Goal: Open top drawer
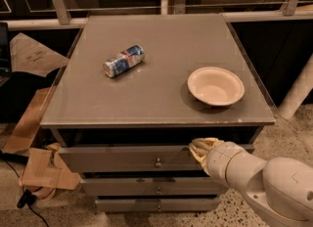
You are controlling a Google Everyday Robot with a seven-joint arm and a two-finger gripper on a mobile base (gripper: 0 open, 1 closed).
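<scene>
The top drawer (112, 157) is the widest grey front just under the cabinet top, with a small round metal knob (158, 163) at its centre. A dark gap shows above its upper edge. My gripper (199, 147) is at the upper edge of the drawer front, right of the knob, with its cream-coloured tip at the gap. The white arm (259, 182) reaches in from the lower right and hides the drawer front's right end.
Two narrower drawer fronts (146, 188) sit below. On the cabinet top (161, 74) lie a tipped can (123, 60) and a white bowl (215, 85). Cardboard pieces (39, 167) lie on the floor at the left. A railing runs behind.
</scene>
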